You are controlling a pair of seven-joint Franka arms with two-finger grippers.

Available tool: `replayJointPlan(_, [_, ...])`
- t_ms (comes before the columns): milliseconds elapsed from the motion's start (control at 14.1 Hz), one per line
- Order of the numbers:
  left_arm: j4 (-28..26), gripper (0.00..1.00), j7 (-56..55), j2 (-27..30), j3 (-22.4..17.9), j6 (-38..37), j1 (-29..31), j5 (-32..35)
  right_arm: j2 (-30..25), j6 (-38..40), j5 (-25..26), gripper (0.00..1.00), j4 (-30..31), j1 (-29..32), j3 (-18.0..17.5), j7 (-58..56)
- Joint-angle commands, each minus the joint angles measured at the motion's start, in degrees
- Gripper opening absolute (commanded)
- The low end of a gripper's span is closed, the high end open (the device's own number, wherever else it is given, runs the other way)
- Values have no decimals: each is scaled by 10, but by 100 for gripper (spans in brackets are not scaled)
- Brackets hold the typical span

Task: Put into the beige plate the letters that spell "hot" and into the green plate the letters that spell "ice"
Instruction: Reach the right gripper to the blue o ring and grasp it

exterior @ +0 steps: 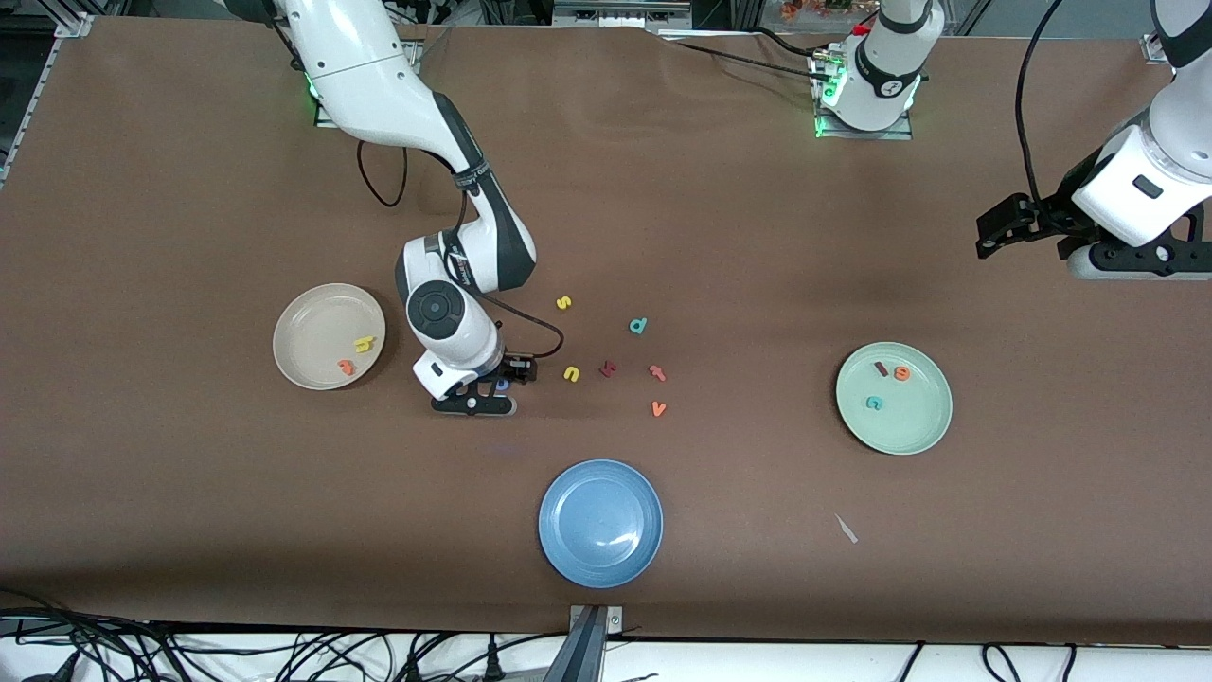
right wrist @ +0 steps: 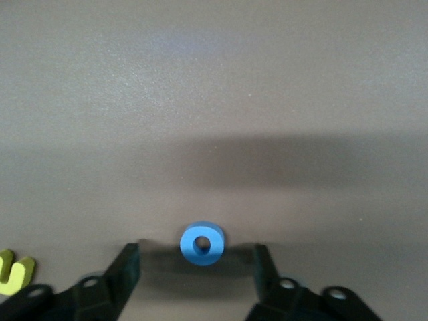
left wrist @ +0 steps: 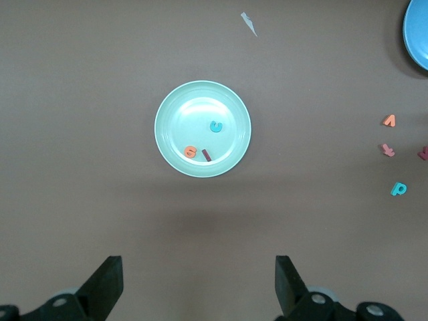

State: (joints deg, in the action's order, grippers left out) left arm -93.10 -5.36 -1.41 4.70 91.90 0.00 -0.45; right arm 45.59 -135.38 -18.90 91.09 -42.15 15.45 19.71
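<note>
Green plate [exterior: 923, 431] is done and the beige plate [exterior: 308, 327] only lacks the blue o [right wrist: 202, 243]. Right pincer [right wrist: 197, 264] sits spread around it on the worktop, not gripping yet; left pincer [left wrist: 197, 284] waits wide open, empty.

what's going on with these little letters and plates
The right gripper is down at the table with its fingers either side of the blue o, not yet touching it. The beige plate holds the yellow h and orange t. The green plate holds i, c and e. The left gripper waits, open.
</note>
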Motion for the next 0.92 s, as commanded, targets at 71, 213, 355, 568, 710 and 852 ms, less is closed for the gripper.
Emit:
replayJointPlan(71, [20,100,9,-10,2,-15,0,11,9,13,-5,54,-19,-2,5,-18])
replayJointPlan(213, [20,100,9,-10,2,-15,0,11,9,13,-4,44,-18,-1,5,-22])
replayJointPlan(355, [20,100,9,-10,3,-15,0,11,10,11,-5,34,-19,0,5,-28])
replayJointPlan(568, [20,100,9,-10,2,-17,0,11,10,11,-6,12,-18,0,5,-30])
replayJointPlan(710, [20,100,9,-10,2,-17,0,11,10,11,-7,11,-18,0,5,-30])
replayJointPlan(852, [20,100,9,-10,2,-17,0,11,9,12,-11,9,-19,0,6,-29])
